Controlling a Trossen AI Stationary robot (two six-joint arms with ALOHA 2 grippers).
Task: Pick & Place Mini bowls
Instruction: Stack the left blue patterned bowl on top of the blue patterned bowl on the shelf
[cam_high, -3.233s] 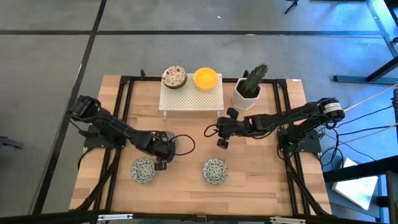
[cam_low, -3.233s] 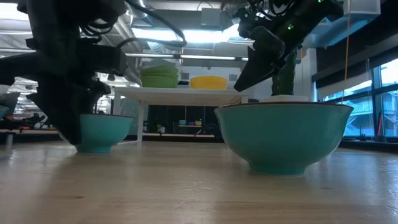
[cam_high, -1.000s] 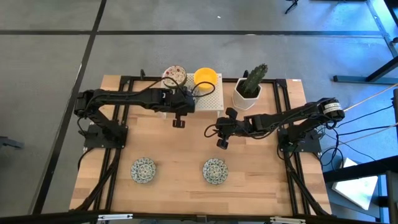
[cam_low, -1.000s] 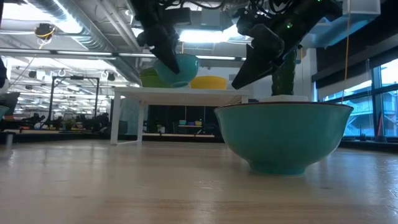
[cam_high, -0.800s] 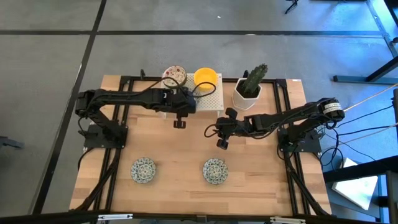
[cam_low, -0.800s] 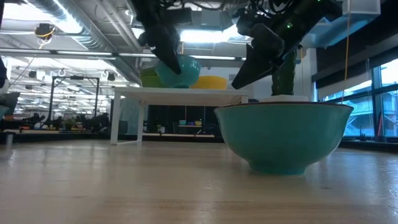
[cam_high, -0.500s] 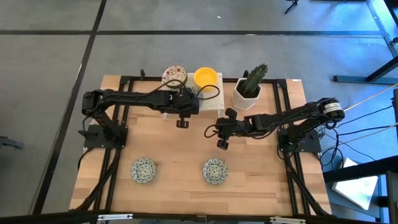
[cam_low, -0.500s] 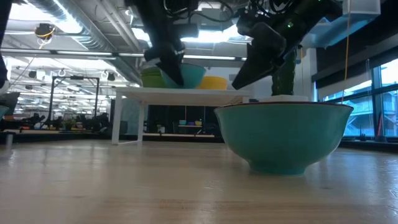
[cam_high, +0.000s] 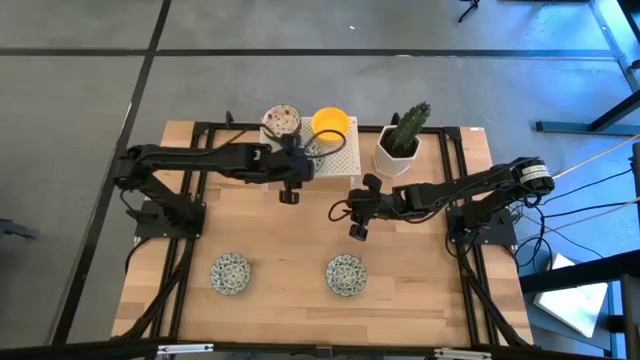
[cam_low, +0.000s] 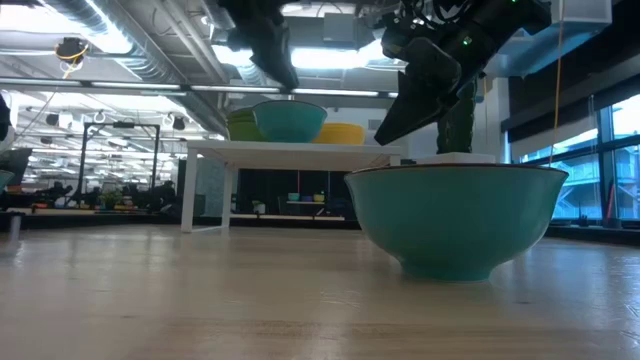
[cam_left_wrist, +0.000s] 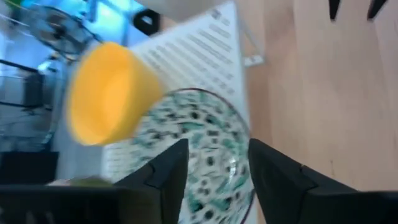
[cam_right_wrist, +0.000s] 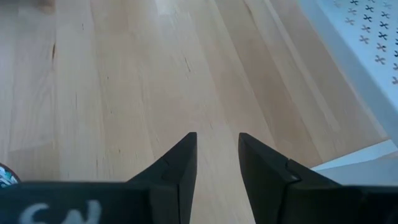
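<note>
Left end effector (cam_left_wrist: 214, 165) open — above patterned bowl (cam_left_wrist: 208, 149).

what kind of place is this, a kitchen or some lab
Most likely a robotics lab or workshop, not a kitchen. A wooden table in a black frame stands on a bare grey floor, two arms are bolted to it, and the low view shows exposed ceiling ducts and open workbenches behind.

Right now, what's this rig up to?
It is sorting mini bowls. The left gripper sits by the white rack with its fingers apart, above a green-patterned bowl that rests on the rack beside a yellow bowl and a red-speckled bowl. Two more patterned bowls wait on the table. The right gripper hovers mid-table, open and empty.
</note>
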